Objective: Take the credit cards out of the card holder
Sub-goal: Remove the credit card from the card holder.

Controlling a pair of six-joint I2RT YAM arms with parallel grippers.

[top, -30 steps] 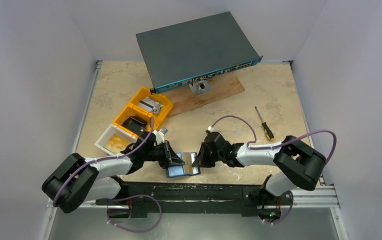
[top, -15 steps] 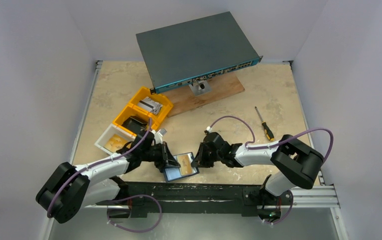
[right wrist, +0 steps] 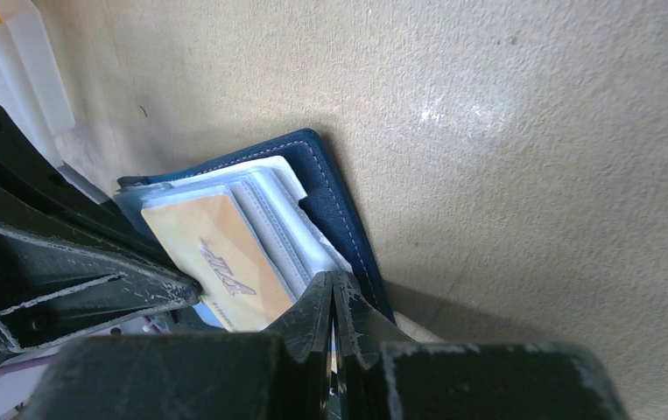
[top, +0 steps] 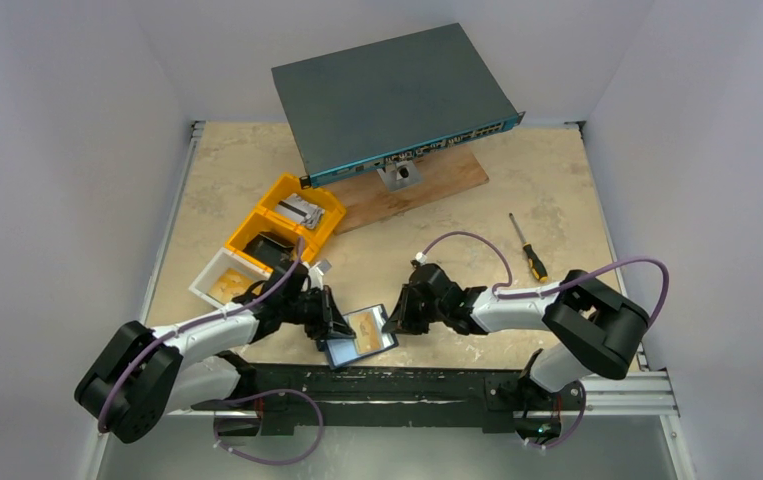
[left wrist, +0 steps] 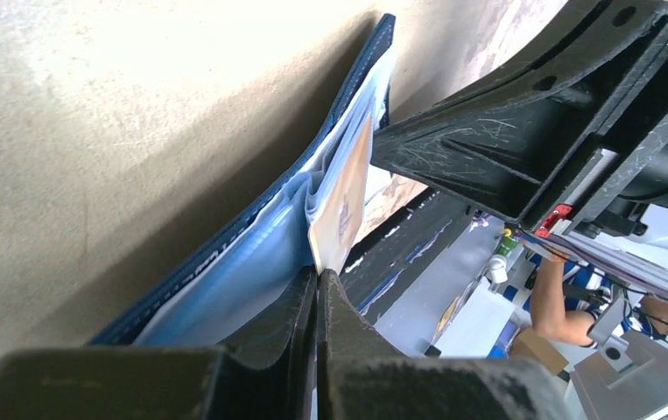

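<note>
The dark navy card holder (top: pixel 340 351) lies open near the table's front edge between both grippers. An orange-yellow credit card (top: pixel 369 335) shows on its clear sleeves. In the left wrist view my left gripper (left wrist: pixel 319 273) is shut on the lower corner of this card (left wrist: pixel 345 197), which sticks out of the pale sleeves (left wrist: pixel 242 280) above the navy cover (left wrist: pixel 192 262). In the right wrist view my right gripper (right wrist: pixel 332 278) is shut on the edge of the clear sleeves (right wrist: pixel 277 219), beside the card (right wrist: pixel 225 262) and the cover (right wrist: pixel 334 206). Any other cards are hidden.
Two yellow bins (top: pixel 287 215) and a white bin (top: pixel 219 280) sit left of the holder. A grey network switch (top: pixel 387 95) rests on a wooden board (top: pixel 427 185) at the back. A screwdriver (top: pixel 529 250) lies to the right.
The orange-yellow face of the card has stayed in view on the holder. The holder has turned a little and the left gripper has shifted slightly left and nearer with the card.
</note>
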